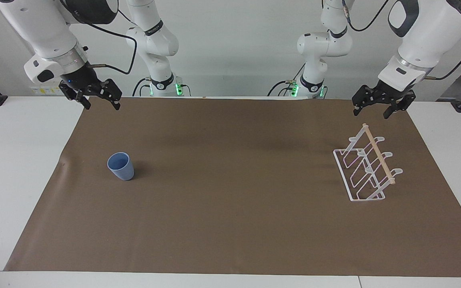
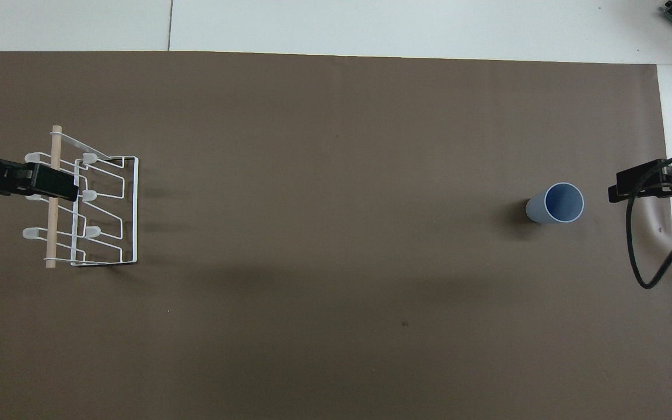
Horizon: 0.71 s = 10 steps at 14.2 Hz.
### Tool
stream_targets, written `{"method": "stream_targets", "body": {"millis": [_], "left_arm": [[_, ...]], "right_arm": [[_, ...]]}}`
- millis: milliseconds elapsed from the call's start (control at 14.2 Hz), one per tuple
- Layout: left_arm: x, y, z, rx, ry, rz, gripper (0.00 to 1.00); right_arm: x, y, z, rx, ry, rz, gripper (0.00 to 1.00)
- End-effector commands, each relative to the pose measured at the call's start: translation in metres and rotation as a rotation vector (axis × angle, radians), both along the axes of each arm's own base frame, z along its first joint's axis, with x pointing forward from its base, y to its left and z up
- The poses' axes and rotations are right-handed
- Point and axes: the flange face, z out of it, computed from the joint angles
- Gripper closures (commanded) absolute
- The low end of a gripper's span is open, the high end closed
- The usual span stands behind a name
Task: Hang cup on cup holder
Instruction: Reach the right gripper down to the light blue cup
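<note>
On the table (image 1: 34, 160) the cup (image 1: 121, 166) stands upright, well apart from the empty cup holder (image 1: 368, 166); both spread-fingered end effectors, left (image 1: 377, 108) and right (image 1: 99, 100), hold nothing, so nothing's begun.

The cup (image 1: 121, 166) stands toward the right arm's end; the cup holder (image 1: 368, 168) toward the left's.

White rounded arm casings, black two-finger grippers, black cables looping, green lights at bases.
</note>
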Motion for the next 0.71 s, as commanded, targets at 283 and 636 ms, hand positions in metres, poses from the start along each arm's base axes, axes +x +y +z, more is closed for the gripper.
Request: {"method": "stream_targets", "body": {"millis": [283, 636], "left_arm": [[-0.007, -0.002, -0.005, 0.011, 0.001, 0.002, 0.00], [-0.009, 0.001, -0.009, 0.009, -0.008, 0.011, 0.00]], "right_arm": [[-0.003, -0.014, -0.008, 0.004, -0.028, 0.006, 0.00], [-0.020, -0.001, -0.089, -0.064, -0.248, 0.068, 0.00]]}}
